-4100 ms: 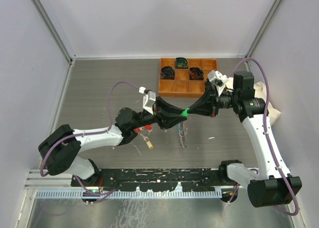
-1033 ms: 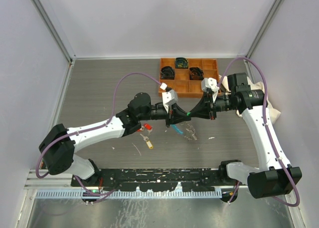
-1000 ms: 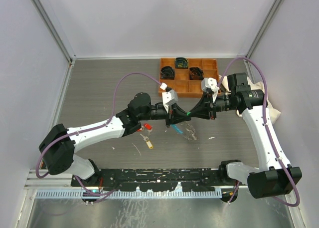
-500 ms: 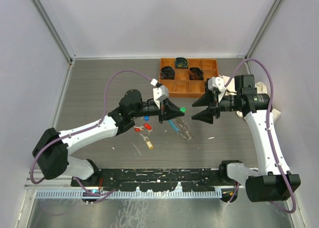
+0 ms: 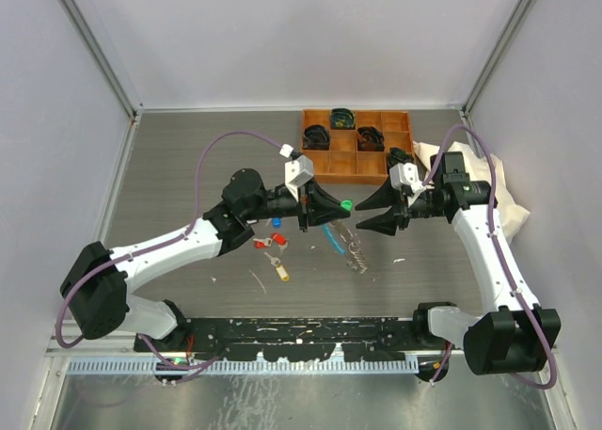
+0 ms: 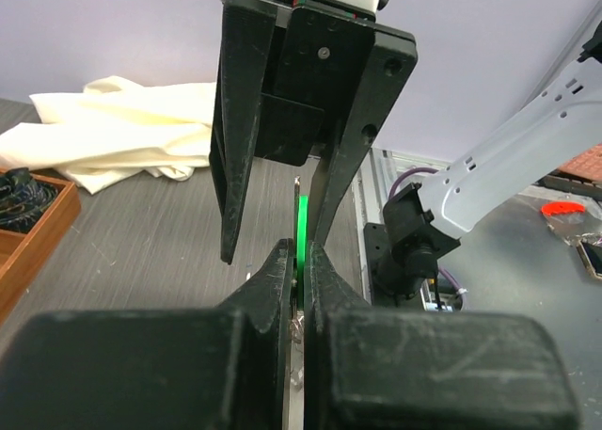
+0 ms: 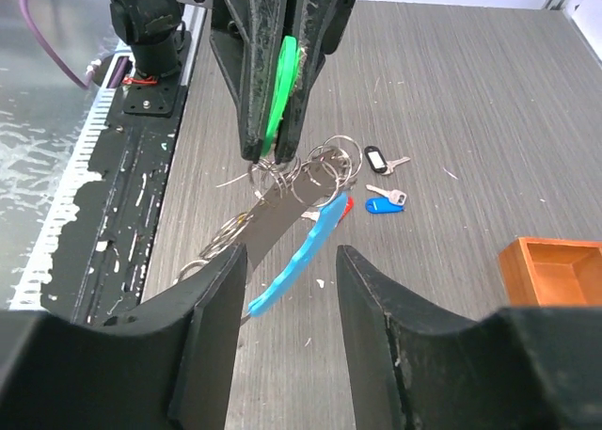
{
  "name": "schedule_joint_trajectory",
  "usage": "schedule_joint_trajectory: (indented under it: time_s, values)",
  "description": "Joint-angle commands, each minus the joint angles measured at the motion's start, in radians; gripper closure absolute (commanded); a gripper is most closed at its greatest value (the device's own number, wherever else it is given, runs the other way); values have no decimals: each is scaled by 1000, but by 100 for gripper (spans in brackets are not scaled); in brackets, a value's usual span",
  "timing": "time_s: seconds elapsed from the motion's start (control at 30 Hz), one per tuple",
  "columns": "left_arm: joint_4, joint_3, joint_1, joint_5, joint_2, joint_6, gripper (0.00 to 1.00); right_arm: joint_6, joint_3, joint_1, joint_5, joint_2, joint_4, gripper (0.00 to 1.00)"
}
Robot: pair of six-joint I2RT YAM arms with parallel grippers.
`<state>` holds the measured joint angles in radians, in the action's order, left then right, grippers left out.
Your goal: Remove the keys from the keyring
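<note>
My left gripper [image 5: 331, 207] is shut on the green tag [image 5: 346, 205] of a key, held above the table. The keyring [image 5: 350, 246] hangs from it, silvery coil and light-blue segment [image 5: 333, 238] drooping to the table. In the left wrist view the fingers [image 6: 282, 270] pinch the green tag [image 6: 303, 225]. My right gripper [image 5: 360, 215] is open and empty, just right of the tag. In the right wrist view [image 7: 287, 265] the green tag [image 7: 279, 82], coil [image 7: 301, 171] and blue segment [image 7: 299, 251] lie ahead. Red [image 5: 261, 244], blue [image 5: 277, 239] and yellow [image 5: 282, 273] tagged keys lie loose on the table.
An orange tray [image 5: 343, 167] with black items in its compartments stands at the back, behind both grippers. A white cloth [image 5: 499, 190] lies at the right wall. A black-tagged key [image 7: 376, 157] lies beside the blue one [image 7: 384, 204].
My right gripper has let go of the green tag, opened and moved lower. The left gripper has stayed about in place, still holding the tag with the keyring hanging.
</note>
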<state>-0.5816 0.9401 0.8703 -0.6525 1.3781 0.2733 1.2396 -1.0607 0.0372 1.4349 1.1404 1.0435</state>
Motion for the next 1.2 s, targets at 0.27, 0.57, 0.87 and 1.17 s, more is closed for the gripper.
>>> schedule_joint_trajectory:
  time_s: [0.27,0.57,0.87,1.17]
  values:
    - [-170,25,1,-20,2,73,100,-117,-38,96,-24,12,-143,58]
    - [-177,25,1,-24,8,83,100,-137,-47,111,-9,1,-143,66]
    - [-190,26,3,-29,25,95,100,-160,-79,113,-4,14,-145,67]
    - [-193,23,4,-24,21,91,100,-168,-76,122,-9,16,-145,83]
